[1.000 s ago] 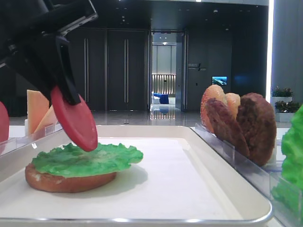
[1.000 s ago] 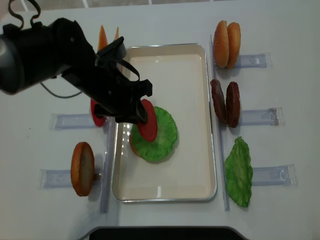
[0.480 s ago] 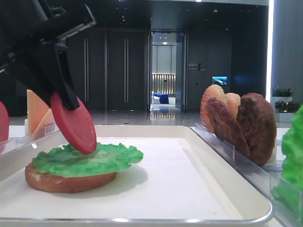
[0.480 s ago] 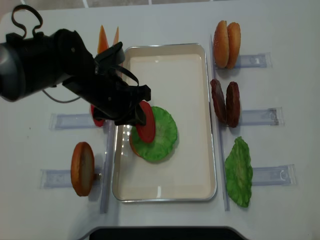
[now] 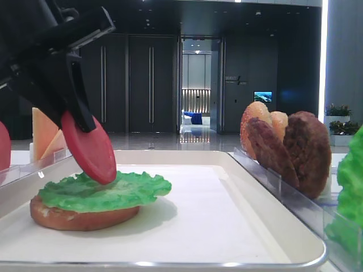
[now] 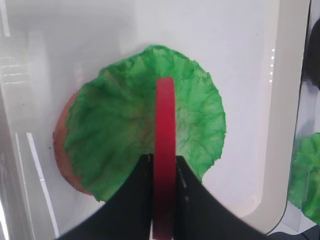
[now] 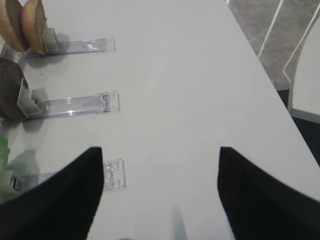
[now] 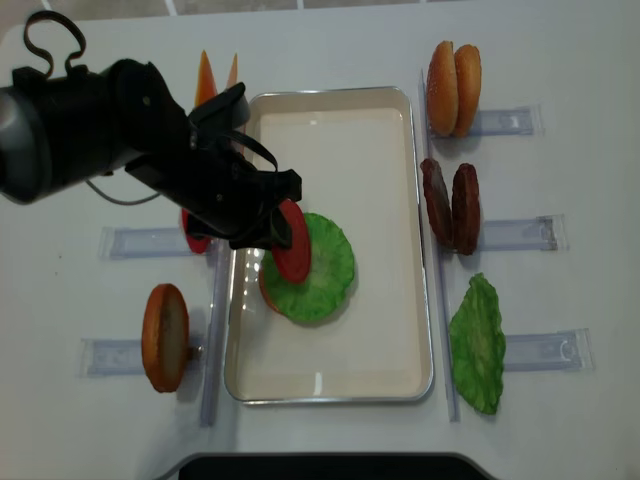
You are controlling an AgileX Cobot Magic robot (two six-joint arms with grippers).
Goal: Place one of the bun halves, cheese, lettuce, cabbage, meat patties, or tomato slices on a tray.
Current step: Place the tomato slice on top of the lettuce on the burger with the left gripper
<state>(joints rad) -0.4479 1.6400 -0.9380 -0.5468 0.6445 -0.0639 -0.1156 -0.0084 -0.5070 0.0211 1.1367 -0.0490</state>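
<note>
Lettuce (image 8: 318,268) on bun half (image 5: 79,217) in tray (image 8: 390,180), patties (image 8: 451,206) right, cheese (image 8: 205,77) left

I see a plain white table (image 8: 330,40) under even light. Behind it stands a dark hall: tall dark double doors (image 5: 127,85) with vertical handles, and a lit corridor opening (image 5: 195,85) showing a blue seat. A small lit screen (image 5: 262,96) hangs on the dark wall. A bright vertical light strip (image 5: 324,56) runs at right, with potted plants (image 5: 337,110) beside it.
</note>
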